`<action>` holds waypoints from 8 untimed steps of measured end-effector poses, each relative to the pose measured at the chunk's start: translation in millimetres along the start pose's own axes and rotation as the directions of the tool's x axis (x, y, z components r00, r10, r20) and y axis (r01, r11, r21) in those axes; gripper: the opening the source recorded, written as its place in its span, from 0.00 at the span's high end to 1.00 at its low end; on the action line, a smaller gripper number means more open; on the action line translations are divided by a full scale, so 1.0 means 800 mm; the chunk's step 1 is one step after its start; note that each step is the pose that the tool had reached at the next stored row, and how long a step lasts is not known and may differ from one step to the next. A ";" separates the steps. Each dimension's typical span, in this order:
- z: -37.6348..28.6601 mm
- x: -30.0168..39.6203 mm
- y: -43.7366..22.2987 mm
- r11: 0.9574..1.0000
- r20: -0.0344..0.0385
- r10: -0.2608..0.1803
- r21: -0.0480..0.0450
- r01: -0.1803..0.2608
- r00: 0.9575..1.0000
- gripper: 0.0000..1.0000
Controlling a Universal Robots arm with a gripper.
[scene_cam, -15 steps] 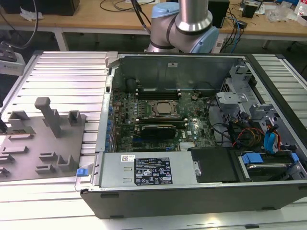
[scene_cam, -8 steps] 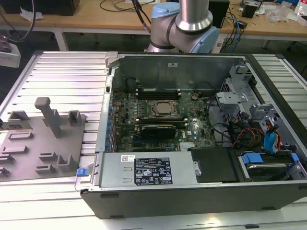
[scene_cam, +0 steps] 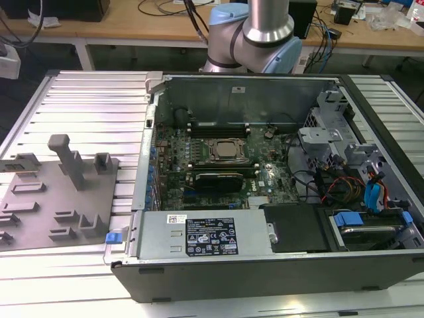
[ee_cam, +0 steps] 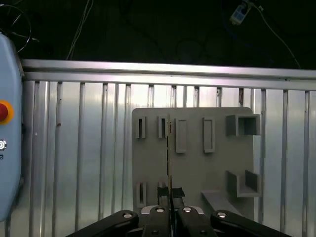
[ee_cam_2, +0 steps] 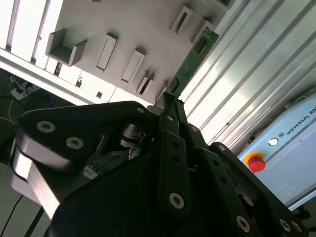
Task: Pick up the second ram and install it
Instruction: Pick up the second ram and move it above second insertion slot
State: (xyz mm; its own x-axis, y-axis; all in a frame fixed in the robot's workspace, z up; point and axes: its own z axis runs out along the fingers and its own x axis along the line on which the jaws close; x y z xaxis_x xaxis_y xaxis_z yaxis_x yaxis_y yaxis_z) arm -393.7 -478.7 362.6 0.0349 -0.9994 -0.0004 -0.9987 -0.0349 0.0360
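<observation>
The second ram (ee_cam_2: 193,59) is a thin green board with dark chips, and my gripper (ee_cam_2: 170,100) is shut on one end of it. In the first wrist view the second ram (ee_cam: 169,153) shows edge-on as a narrow line rising from the closed gripper (ee_cam: 170,193). Both wrist views look down from well above onto the grey holder tray (ee_cam: 192,163), with the stick hanging in the air over it. In the exterior view the open computer case (scene_cam: 265,165) shows the motherboard with its CPU socket (scene_cam: 224,151) and black memory slots (scene_cam: 218,126) beside it.
The grey holder tray (scene_cam: 53,199) lies on the ribbed metal table (scene_cam: 99,99) at the exterior view's left of the case. The arm's base (scene_cam: 255,40) stands behind the case. A power supply (scene_cam: 205,235), drive cage (scene_cam: 371,225) and cables fill the case's front and right.
</observation>
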 end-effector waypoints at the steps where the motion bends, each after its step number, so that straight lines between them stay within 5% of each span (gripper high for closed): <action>1: -0.0080 -0.0001 0.0003 1.000 0.000 0.000 0.000 0.000 1.000 0.87; 8: -0.0463 -0.0025 0.0017 1.000 0.000 0.000 0.000 0.000 1.000 0.87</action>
State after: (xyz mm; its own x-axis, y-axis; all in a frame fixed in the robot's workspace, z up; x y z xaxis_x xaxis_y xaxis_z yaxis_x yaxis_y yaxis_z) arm -393.8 -476.7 399.7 0.0347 -0.9994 -0.0004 -0.9987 -0.0347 0.0361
